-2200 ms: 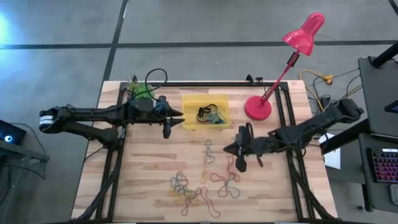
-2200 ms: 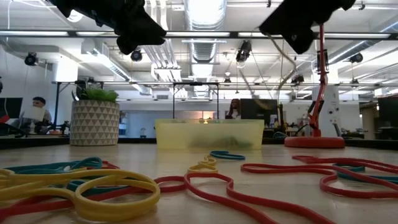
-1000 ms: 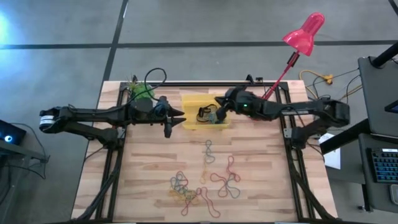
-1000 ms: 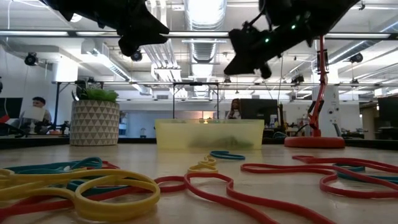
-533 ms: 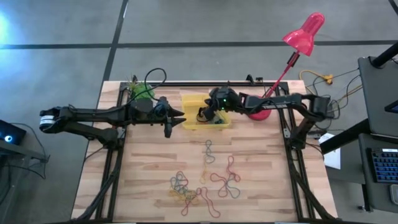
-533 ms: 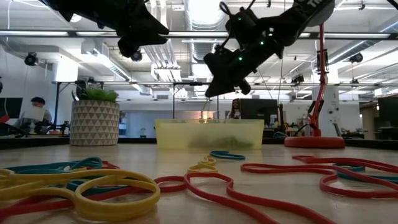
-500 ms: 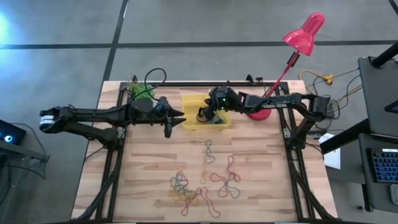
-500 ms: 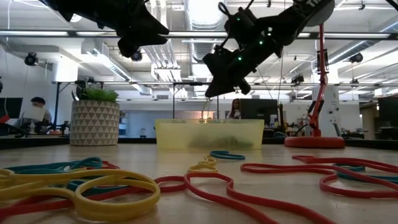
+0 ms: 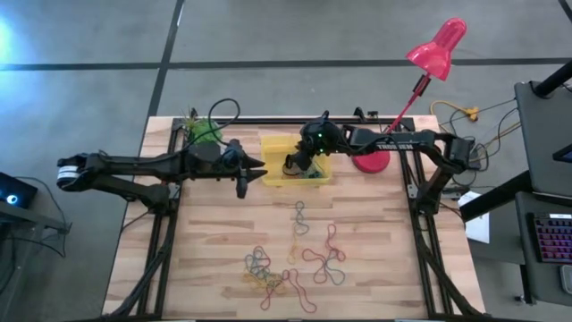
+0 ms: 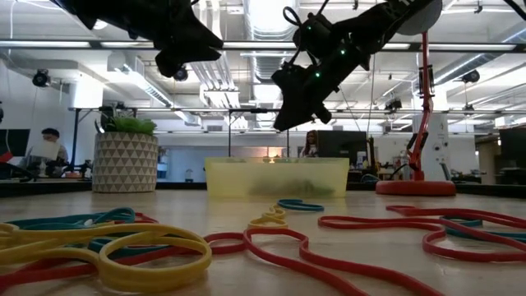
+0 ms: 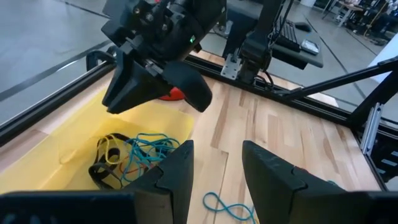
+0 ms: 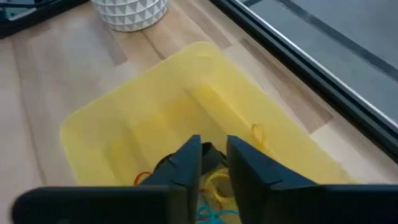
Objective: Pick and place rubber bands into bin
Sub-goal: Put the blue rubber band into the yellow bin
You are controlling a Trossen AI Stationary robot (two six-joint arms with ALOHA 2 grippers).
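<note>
In the upper centre, the right gripper hangs over the bin, jaws slightly apart holding nothing, while the left gripper waits beside, jaws parted, empty

Your right gripper is hanging fingers slightly parted over the yellow bin, while your left gripper is hovering open alongside.

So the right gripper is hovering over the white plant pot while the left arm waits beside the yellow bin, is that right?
Not quite. The right gripper hovers over the yellow bin, not the plant pot, as the high view shows. The left gripper does wait beside the bin.
</note>
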